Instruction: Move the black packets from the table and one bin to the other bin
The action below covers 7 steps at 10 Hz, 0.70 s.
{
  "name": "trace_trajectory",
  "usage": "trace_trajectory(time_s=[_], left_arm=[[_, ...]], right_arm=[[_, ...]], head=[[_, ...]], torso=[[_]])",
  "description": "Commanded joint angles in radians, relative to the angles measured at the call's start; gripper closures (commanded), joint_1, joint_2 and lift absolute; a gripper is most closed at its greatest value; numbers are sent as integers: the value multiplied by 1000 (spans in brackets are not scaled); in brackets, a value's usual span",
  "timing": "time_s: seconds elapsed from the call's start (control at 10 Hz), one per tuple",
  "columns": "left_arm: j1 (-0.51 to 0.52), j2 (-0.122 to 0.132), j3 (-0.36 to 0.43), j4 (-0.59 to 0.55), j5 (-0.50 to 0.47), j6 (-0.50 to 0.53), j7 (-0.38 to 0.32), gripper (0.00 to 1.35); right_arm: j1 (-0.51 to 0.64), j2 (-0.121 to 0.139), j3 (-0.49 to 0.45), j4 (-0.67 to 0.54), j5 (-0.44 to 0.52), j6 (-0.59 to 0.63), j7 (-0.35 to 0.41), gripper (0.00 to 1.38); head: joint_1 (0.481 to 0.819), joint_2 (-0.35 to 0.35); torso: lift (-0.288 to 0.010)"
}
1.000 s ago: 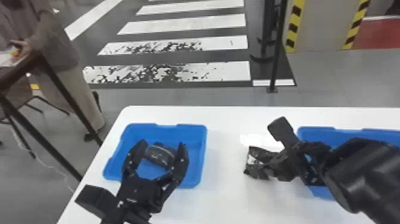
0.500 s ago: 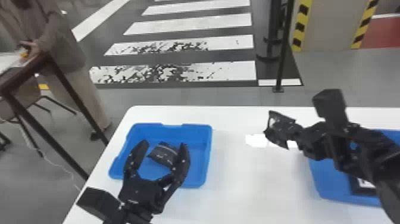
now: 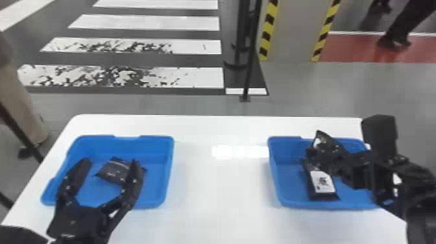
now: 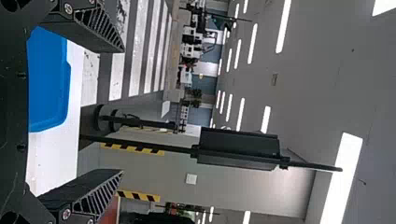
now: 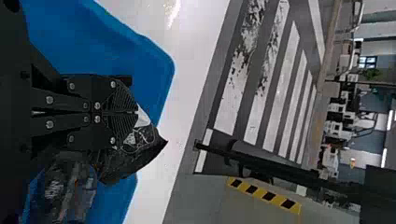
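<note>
Black packet [image 3: 327, 140] pinched in right gripper [image 3: 319, 155], corner pointing toward table's [image 3: 214, 188] far edge; left gripper [image 3: 110, 162] wide open, empty

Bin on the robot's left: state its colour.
Plain blue; the left bin shows best in the head view.

The left end effector [image 3: 110, 161] is at the near left, two fingers spread wide apart. From the right, the right arm [image 3: 421, 207] reaches leftward, the right end effector [image 3: 318, 157] closed.

No text is legible, even the white label [image 3: 322, 182] on one packet [image 3: 324, 197].
</note>
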Motion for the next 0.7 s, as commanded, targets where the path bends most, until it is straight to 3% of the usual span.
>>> trace_trajectory(time_s=[0.0, 0.1, 0.2, 0.3, 0.6], left_arm=[[-2, -3, -2, 0, 0, -3, -1, 114], [-2, -3, 2, 0, 0, -6, 1, 111], [-5, -3, 4, 0, 0, -3, 1, 110], [-5, -3, 10, 0, -2, -1, 1, 110], [-12, -3, 38, 0, 14, 73, -1, 108]], right_arm=[[-10, -1, -32, 81, 1, -34, 35, 889], [10, -1, -50, 72, 1, -76, 45, 466], [57, 5, -88, 52, -37, -177, 57, 156], [140, 19, -128, 8, -111, -317, 57, 67], [358, 102, -270, -112, -175, -651, 57, 125]], head=[[695, -71], [695, -92], [695, -102], [695, -104], [695, -101]], torso=[[-110], [-110], [-110], [-110], [-110]])
